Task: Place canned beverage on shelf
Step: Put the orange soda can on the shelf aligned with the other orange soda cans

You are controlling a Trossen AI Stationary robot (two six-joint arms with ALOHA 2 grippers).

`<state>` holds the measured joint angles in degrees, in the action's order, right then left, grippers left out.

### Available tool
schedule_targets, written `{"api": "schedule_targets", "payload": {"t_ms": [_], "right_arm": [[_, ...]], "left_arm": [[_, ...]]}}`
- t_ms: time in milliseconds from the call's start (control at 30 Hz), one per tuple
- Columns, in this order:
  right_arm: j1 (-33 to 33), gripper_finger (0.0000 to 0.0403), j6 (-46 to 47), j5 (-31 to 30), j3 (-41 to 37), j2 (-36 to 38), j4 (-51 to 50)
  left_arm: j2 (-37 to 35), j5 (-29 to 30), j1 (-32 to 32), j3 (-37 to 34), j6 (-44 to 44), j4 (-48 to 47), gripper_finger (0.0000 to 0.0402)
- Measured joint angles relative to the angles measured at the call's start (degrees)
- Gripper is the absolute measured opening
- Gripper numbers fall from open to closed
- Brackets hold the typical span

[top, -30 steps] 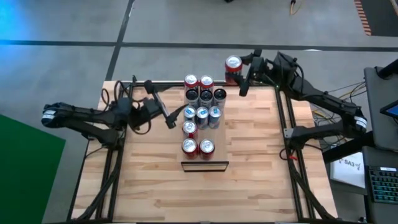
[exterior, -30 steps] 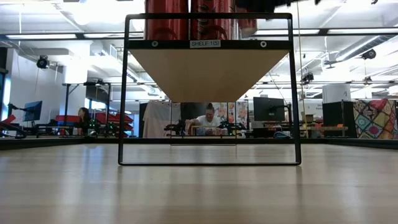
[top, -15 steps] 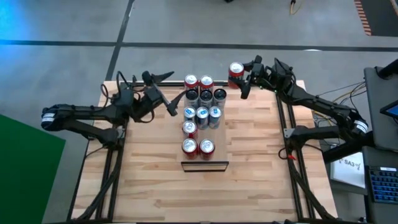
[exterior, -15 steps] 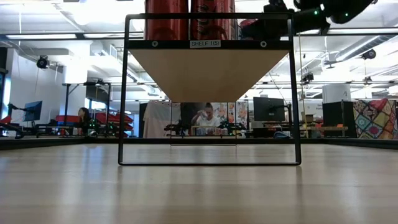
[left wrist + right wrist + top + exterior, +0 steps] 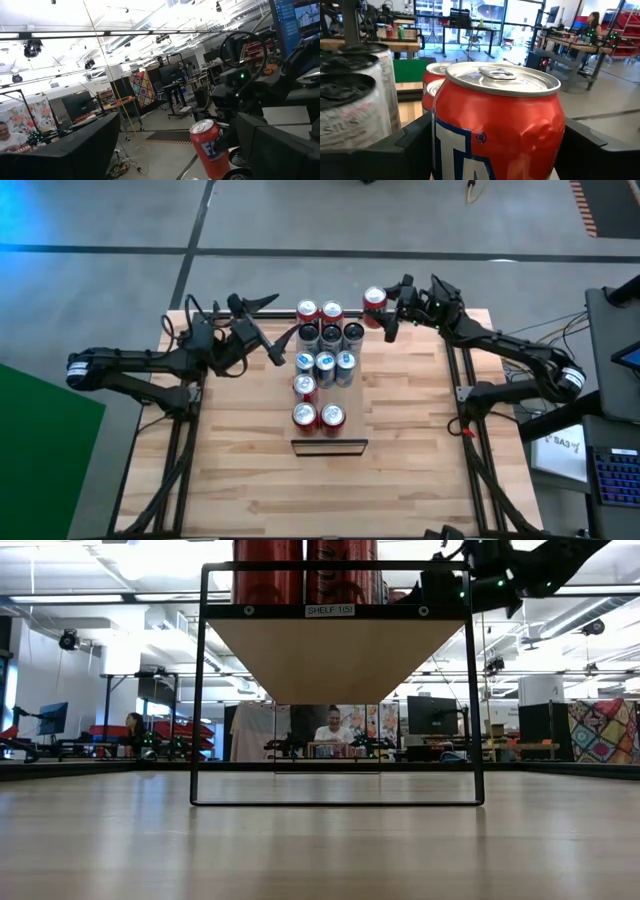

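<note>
One "SHELF 1(5)" label (image 5: 330, 610), shelf (image 5: 335, 645) front.

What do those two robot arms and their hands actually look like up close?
Both arms are dark, slim, jointed tubes with black cables looped along them and a white band near the base. The left hand and the right hand each end in two flat black fingers. A small green light glows on the right arm's wrist.

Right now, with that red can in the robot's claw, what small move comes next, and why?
Probably carry the red can a little farther over the shelf. The right gripper holds it beside the black cans, apparently off the shelf's edge.
</note>
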<state>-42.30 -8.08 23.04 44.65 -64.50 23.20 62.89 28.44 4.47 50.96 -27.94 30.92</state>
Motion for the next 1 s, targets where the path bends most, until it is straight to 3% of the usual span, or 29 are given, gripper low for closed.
{"api": "schedule_targets", "payload": {"t_ms": [633, 1000], "right_arm": [[-0.1, 0.0290, 1.1, 1.6, -0.2, -6.8, 8.0], [-0.9, 0.0290, 3.5, 1.4, -6.8, -6.8, 18.2]], "left_arm": [[0.0, 0.6, 0.1, 0.0, -1.1, -0.1, 0.0366], [0.0, 1.0, 0.1, 0.0, -1.1, -0.1, 0.0366]]}}
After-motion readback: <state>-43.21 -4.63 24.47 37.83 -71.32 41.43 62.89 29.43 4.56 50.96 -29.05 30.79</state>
